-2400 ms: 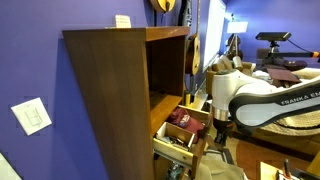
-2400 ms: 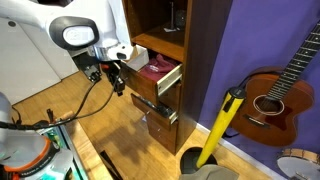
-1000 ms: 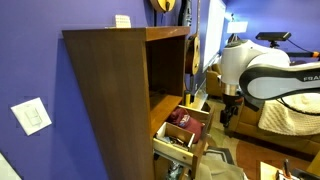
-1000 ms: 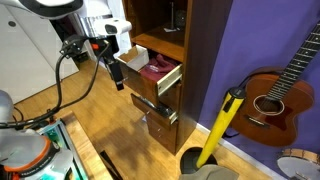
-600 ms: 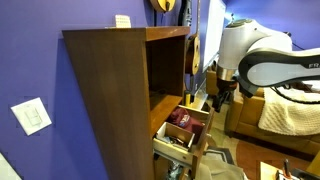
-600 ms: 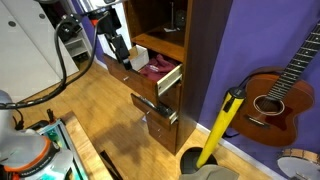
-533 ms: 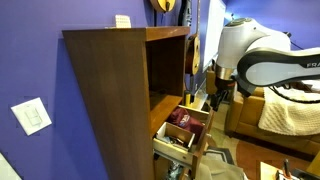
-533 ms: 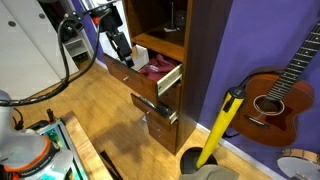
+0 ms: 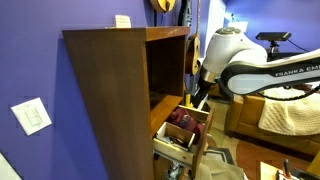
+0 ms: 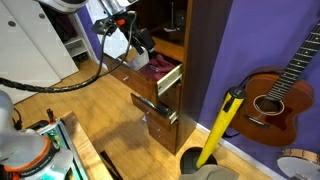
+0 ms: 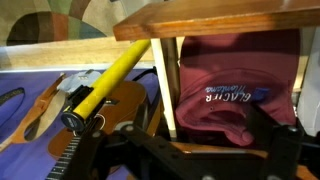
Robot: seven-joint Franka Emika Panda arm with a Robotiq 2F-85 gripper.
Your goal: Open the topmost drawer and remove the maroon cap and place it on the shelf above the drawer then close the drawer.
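Our pincer hangs with its jaws wide apart and nothing between them, tilted down over the open mouth of the topmost drawer, a pull-out box with a medium-brown wood front and paler inner sides. A second ago the arm stood lower down, in front of the tall brown wooden cabinet; it has since risen and now sits just above the drawer. In the wrist view the soft dark-red baseball cap with white lettering lies inside the drawer, right ahead of the pincer and untouched. So the opening of the drawer is done, and we judge that the reach for the cap is under way, with a descent and a closing on the fabric to follow. The dark-brown wooden shelf board above the drawer has not yet received the cap, and the drawer is not yet shut
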